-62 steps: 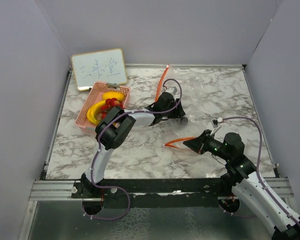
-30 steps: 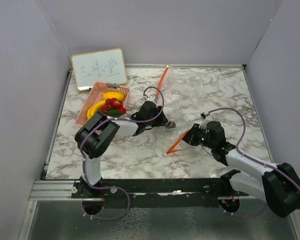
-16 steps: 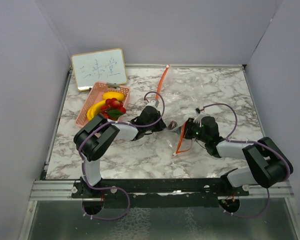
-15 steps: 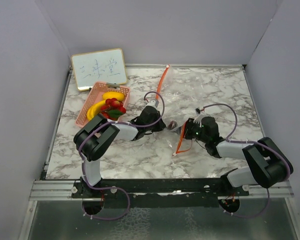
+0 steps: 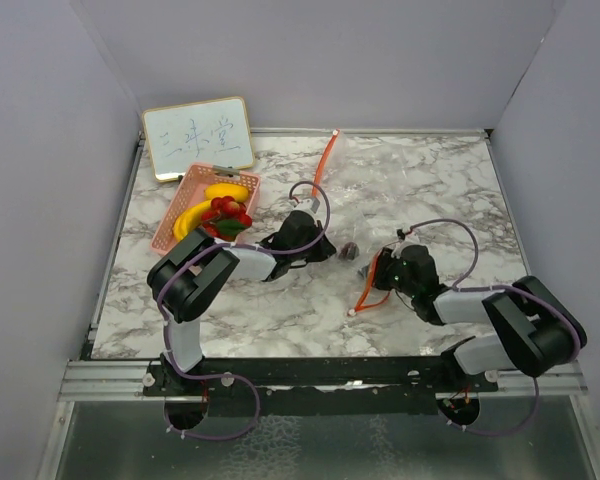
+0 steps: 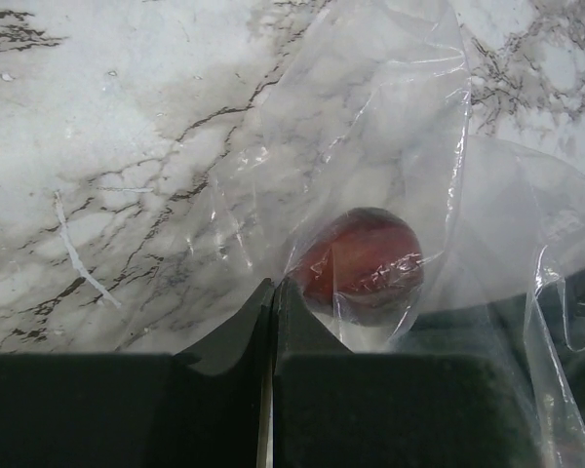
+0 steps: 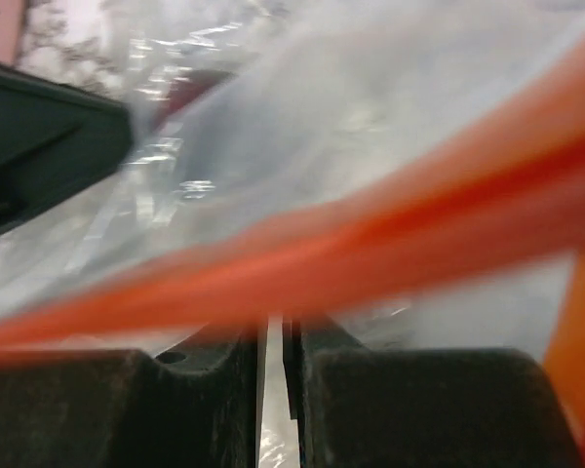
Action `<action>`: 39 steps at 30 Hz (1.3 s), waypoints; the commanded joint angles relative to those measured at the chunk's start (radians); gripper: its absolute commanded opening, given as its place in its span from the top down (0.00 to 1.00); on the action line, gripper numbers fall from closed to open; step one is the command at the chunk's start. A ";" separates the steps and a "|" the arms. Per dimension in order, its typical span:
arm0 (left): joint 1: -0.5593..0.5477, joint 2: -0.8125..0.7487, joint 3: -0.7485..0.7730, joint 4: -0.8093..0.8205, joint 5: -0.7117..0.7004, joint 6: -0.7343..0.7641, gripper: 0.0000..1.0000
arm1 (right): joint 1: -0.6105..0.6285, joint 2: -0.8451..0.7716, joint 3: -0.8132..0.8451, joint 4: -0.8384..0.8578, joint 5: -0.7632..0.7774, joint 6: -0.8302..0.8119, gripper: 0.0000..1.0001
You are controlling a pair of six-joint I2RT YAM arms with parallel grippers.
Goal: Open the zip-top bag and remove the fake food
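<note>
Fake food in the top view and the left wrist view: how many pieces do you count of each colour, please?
Yellow: 2, banana and oval piece, in the pink basket
Red: 1, red berry cluster, in the basket
Green: 1, green bit beside it
Dark red: 1, dark red piece inside the zip-top bag
Total: 5

Plain grey panels (image 5: 50, 150) are boxing in a marble table (image 5: 430, 180) and a metal rail (image 5: 110, 375) is carrying robot arms (image 5: 195, 285): a lab cell.

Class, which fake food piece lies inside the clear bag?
The dark red round piece, under the bag film; the banana and red berries lie in the pink basket.
</note>
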 commanded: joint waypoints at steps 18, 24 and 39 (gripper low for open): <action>-0.035 -0.030 -0.015 0.033 0.054 -0.033 1.00 | 0.006 0.133 0.014 0.457 0.036 -0.063 0.75; -0.041 -0.010 -0.008 0.068 0.086 -0.054 1.00 | 0.007 0.195 0.062 0.407 0.001 -0.131 0.51; -0.040 -0.034 -0.003 0.024 0.055 -0.018 1.00 | 0.006 0.318 0.061 0.437 -0.016 -0.190 0.39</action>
